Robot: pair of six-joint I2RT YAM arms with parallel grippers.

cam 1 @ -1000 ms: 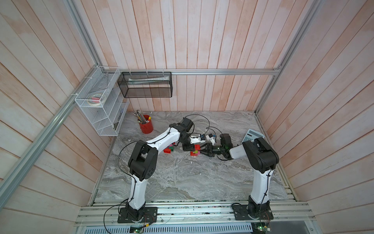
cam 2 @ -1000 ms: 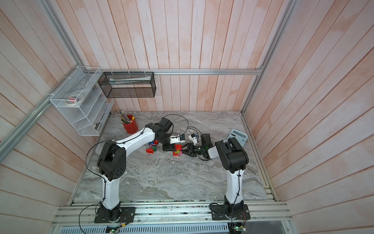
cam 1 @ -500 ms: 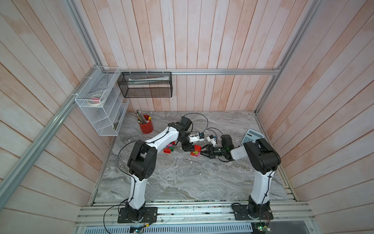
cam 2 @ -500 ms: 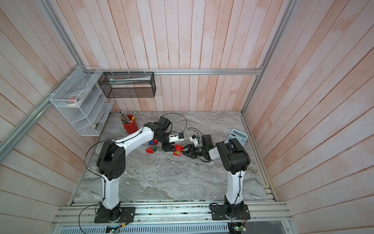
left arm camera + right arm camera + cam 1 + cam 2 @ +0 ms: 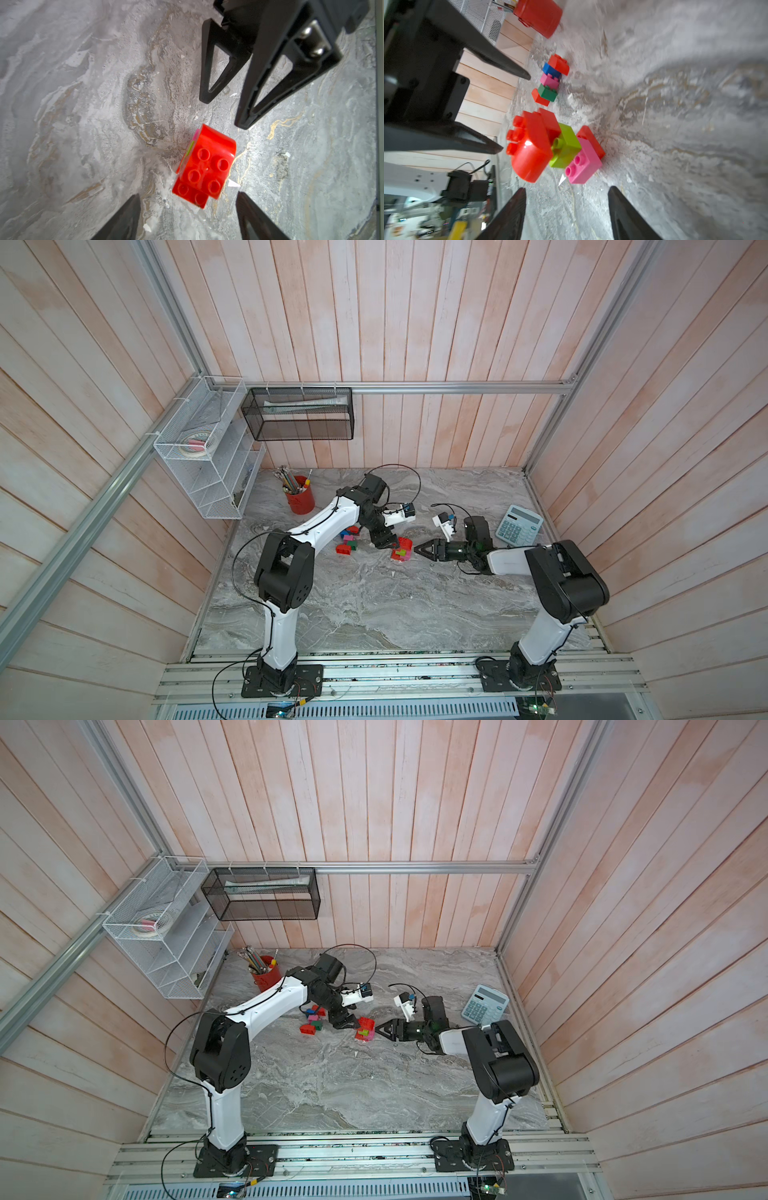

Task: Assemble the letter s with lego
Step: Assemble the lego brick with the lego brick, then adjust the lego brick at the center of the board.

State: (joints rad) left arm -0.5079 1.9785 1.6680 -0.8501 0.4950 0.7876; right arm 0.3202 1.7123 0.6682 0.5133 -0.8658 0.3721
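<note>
**Clutter on and above the table**

A calculator [image 5: 519,524] lies near the marble table's [image 5: 374,614] right edge. A red cup [image 5: 300,502] of pencils stands at the back left. A white wire rack [image 5: 216,485] holding a tape roll [image 5: 193,444] hangs on the wall, with a black mesh basket [image 5: 299,429] beside it.

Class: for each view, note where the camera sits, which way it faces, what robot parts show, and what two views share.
Top views: high at the front, looking down on the table; left arm and right arm show whole.
Left wrist: on the left arm, looking down at the brick cluster; own open jaws, right arm's jaws.
Right wrist: low on the right arm, facing cluster, loose bricks, red cup; both pairs of jaws.
Shared: every view shows the brick cluster.
</note>
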